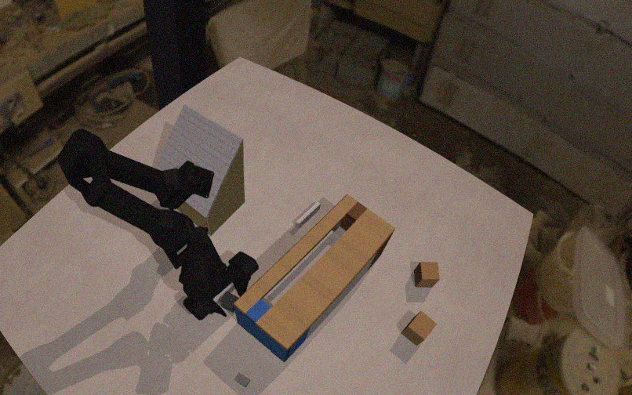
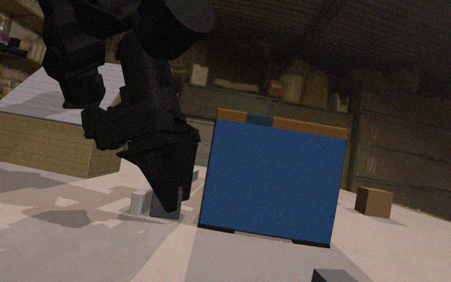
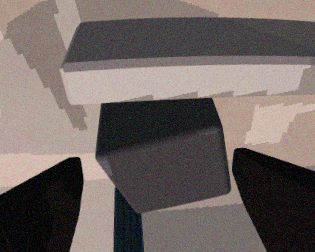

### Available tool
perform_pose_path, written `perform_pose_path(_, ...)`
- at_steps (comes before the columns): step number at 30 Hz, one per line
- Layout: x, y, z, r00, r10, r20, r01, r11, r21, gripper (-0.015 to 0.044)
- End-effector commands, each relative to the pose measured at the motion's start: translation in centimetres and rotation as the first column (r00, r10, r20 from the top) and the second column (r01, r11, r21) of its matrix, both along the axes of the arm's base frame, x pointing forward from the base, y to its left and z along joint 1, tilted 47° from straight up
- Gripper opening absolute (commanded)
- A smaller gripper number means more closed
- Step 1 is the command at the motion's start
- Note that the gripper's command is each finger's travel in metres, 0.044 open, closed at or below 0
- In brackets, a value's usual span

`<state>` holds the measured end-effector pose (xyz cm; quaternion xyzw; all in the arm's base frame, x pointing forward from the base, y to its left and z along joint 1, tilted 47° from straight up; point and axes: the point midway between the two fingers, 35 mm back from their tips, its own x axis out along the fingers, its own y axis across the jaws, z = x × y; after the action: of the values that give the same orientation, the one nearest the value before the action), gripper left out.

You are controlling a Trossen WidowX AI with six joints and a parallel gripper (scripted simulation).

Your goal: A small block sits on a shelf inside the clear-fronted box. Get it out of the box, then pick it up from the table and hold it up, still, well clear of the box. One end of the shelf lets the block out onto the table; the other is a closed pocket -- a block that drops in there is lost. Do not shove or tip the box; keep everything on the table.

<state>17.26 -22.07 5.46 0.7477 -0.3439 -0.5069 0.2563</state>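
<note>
The small dark grey block (image 1: 228, 300) (image 2: 162, 207) (image 3: 166, 165) stands on the table outside the box, close beside its blue end. My gripper (image 1: 232, 304) (image 2: 179, 205) (image 3: 159, 165) is open and low over the table, its fingertips around the block. In the wrist view the block shows between the fingers, with a gap on each side. The box (image 1: 316, 291) (image 2: 272, 182) stands upright, with a wooden top, a slot and a blue end wall; its clear front is hard to make out. A pale bar (image 2: 139, 202) (image 3: 184, 84) lies just beyond the block.
Another pale bar (image 1: 306, 214) lies along the box. A wedge with a sloped top (image 1: 229, 181) (image 2: 41, 144) stands behind the arm. Two wooden cubes (image 1: 426, 273) (image 1: 419, 327) stand beyond the box. A small grey piece (image 1: 242, 379) (image 2: 332, 275) lies off the blue end.
</note>
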Motion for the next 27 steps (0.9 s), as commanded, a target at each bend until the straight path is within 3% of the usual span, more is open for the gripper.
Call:
perform_pose_path(1,-0.2,-0.2,-0.6,1.0,0.006,-0.011,-0.006,1.0,0.006,0.0285)
perform_pose_path(8,-0.2,-0.2,-0.6,1.0,0.006,-0.011,-0.006,1.0,0.006,0.0101)
perform_pose_path(11,-0.2,-0.2,-0.6,1.0,0.006,-0.011,-0.006,1.0,0.006,0.0081)
perform_pose_path(14,0.1,0.2,-0.5,0.998,0.045,-0.043,-0.045,0.999,-0.006,0.0003)
perform_pose_path(27,0.9,3.1,2.5,1.0,0.016,-0.015,-0.015,1.0,0.007,0.0)
